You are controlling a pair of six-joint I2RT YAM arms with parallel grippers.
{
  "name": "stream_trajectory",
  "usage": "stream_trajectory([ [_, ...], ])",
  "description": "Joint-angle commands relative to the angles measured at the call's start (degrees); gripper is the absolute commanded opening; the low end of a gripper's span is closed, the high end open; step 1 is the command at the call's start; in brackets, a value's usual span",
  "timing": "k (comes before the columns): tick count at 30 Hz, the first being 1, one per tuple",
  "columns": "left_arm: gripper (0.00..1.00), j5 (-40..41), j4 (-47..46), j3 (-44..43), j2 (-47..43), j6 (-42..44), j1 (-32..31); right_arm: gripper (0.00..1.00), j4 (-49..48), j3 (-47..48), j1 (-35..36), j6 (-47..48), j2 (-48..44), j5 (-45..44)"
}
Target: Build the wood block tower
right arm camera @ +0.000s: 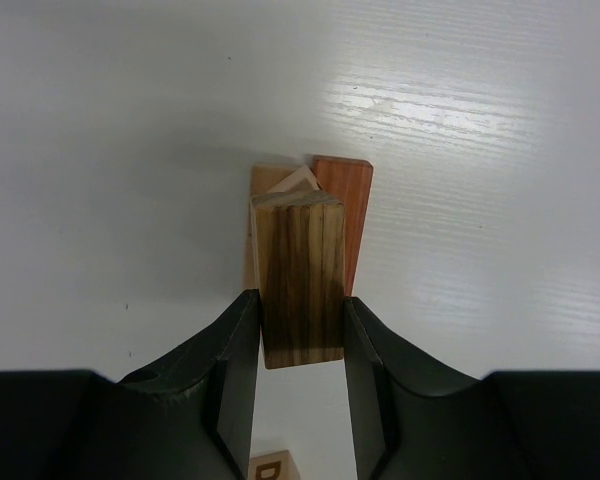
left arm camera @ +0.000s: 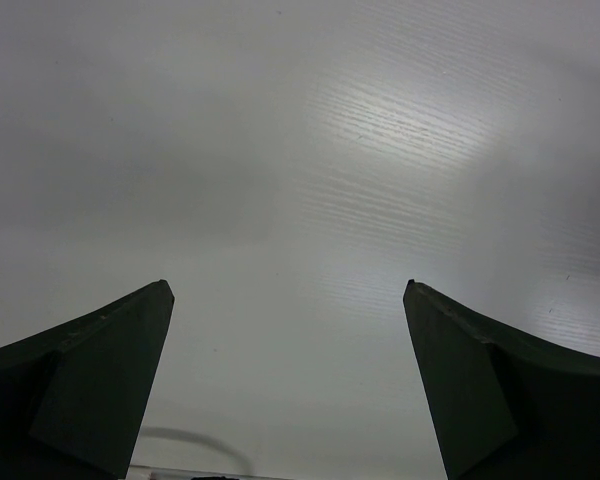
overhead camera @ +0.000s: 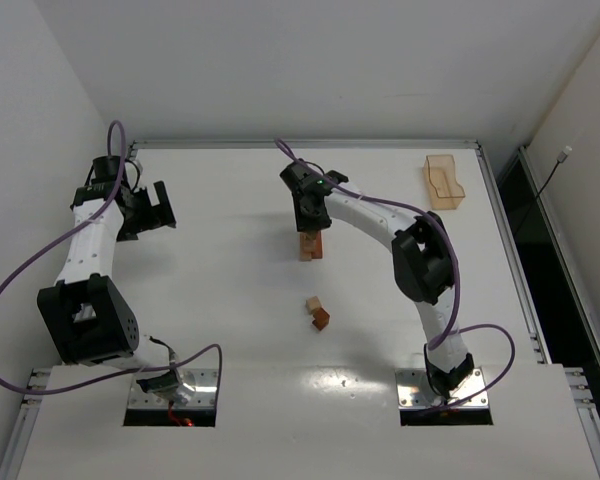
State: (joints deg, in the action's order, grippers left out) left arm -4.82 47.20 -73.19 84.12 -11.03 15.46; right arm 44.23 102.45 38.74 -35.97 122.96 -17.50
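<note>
The right end effector [right arm camera: 300, 300] clamps a dark-streaked block [right arm camera: 298, 270] at the top of the tower [overhead camera: 311, 246], which stands mid-table [overhead camera: 220, 300]. The left end effector [left arm camera: 288, 292] hangs with jaws spread wide and nothing between them at the far left. Two loose blocks [overhead camera: 317, 314] lie together nearer the arms.

one letter, seemingly D, on tan wood block [right arm camera: 272, 467], cropped by frame edge

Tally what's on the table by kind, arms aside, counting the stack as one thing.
Loose small wooden blocks, one tan, one reddish-brown: 2
Narrow stacked wood-block tower: 1
Translucent orange plastic tray: 1
Total: 4
</note>
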Motion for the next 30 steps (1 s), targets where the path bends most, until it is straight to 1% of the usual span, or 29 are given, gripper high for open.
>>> stream_trajectory([
  [1, 1.00, 0.1, -1.0, 0.2, -1.8, -0.4, 0.7, 0.02, -1.0, 0.2, 0.2, 0.1, 0.0, -0.7],
  [5, 1.00, 0.1, -1.0, 0.2, -1.8, -0.4, 0.7, 0.02, -1.0, 0.2, 0.2, 0.1, 0.0, -0.2],
  [6, 1.00, 0.1, -1.0, 0.2, -1.8, -0.4, 0.7, 0.04, -1.0, -0.3, 0.2, 0.1, 0.0, -0.2],
  [11, 1.00, 0.1, -1.0, 0.2, -1.8, -0.9, 0.7, 0.06, -1.0, -1.5, 0.2, 0.1, 0.0, -0.2],
  [15, 1.00, 0.1, -1.0, 0.2, -1.8, -0.9, 0.7, 0.20, -1.0, -1.6, 0.2, 0.1, 0.0, -0.2],
  [16, 1.00, 0.1, -1.0, 0.2, -1.8, -0.9, 0.7, 0.26, -1.0, -1.6, 0.2, 0.1, 0.5, -0.2],
  [18, 1.00, 0.1, -1.0, 0.2, -1.8, -0.9, 0.7, 0.26, -1.5, -1.6, 0.2, 0.1, 0.5, -0.2],
  [19, 1.00, 0.1, -1.0, 0.2, -1.8, -0.9, 0.7, 0.28, -1.5, -1.0, 0.2, 0.1, 0.5, 0.4],
  [26, 1.00, 0.1, -1.0, 0.2, -1.2, -0.9, 1.2, 0.63, -3.4, -1.0, 0.2, 1.9, 1.1, 2.4],
  [28, 1.00, 0.1, -1.0, 0.2, -1.2, -0.9, 1.2, 0.69, -4.0, -1.0, 0.7, 2.5, 0.5, 2.4],
  [30, 1.00, 0.1, -1.0, 0.2, -1.2, -0.9, 1.2, 0.71, -4.0, -1.0, 0.7, 3.0, 0.5, 2.4],
])
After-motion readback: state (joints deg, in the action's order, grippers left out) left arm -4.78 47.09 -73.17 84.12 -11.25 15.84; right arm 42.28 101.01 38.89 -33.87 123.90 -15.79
